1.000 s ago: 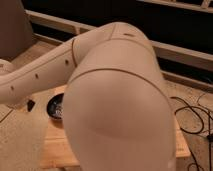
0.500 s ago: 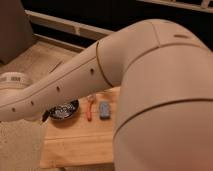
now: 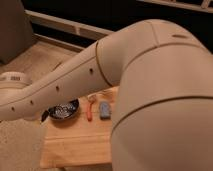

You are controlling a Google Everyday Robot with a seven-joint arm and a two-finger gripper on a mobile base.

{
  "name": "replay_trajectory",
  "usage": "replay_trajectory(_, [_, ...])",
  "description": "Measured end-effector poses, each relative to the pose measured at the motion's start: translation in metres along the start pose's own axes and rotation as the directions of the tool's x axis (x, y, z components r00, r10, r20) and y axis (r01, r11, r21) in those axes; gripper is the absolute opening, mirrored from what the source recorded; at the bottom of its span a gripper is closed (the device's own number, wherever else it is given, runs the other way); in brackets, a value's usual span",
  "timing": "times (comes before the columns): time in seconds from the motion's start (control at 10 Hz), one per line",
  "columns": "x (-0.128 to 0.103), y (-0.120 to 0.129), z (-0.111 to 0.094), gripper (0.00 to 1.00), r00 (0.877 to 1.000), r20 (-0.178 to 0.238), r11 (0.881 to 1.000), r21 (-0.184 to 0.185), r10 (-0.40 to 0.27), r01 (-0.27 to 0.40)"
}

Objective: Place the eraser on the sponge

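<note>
Sponge (image 3: 104, 110) lies flat on the wooden counter (image 3: 75, 147). It is a small blue-grey rectangular block, with its long side pointing away from the camera. Just beside it, on the left in the view, lies a thin orange-red stick (image 3: 90, 108), almost parallel to it, with a narrow gap between. Further left stands a black bowl (image 3: 62, 111), larger than the sponge. The big beige arm (image 3: 75, 82) crosses the view in front of them and hides the right part of the counter. The tool is mostly hidden by the arm, so I cannot tell if it is open or closed.
</note>
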State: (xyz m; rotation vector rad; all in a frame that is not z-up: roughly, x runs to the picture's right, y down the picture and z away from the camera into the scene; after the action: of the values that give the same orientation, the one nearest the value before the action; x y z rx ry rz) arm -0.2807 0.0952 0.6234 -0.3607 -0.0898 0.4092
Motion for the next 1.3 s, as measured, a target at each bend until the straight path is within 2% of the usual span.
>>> replay_trajectory(0.2, [0.006, -0.029, 0.004, 0.00, 0.999, 0.001, 0.999, 0.009, 0.044, -0.044])
replay_trajectory(0.3, [0.019, -0.049, 0.004, 0.00, 0.996, -0.001, 0.996, 0.020, 0.084, -0.084])
replay_trajectory(0.6, [0.059, -0.080, -0.002, 0.00, 0.986, -0.002, 0.984, 0.048, 0.169, -0.169])
replay_trajectory(0.8, [0.097, -0.089, -0.005, 0.00, 0.970, 0.000, 0.968, 0.065, 0.244, -0.243])
replay_trajectory(0.9, [0.109, -0.090, -0.005, 0.00, 0.965, -0.002, 0.962, 0.069, 0.264, -0.263])
replay_trajectory(1.0, [0.133, -0.089, -0.007, 0.00, 0.954, -0.005, 0.951, 0.075, 0.301, -0.300])
replay_trajectory(1.1, [0.148, -0.089, -0.008, 0.00, 0.946, -0.006, 0.943, 0.080, 0.323, -0.322])
replay_trajectory(1.2, [0.166, -0.088, -0.010, 0.00, 0.936, -0.006, 0.932, 0.085, 0.353, -0.351])
replay_trajectory(1.3, [0.187, -0.086, -0.012, 0.00, 0.920, -0.006, 0.917, 0.089, 0.392, -0.390])
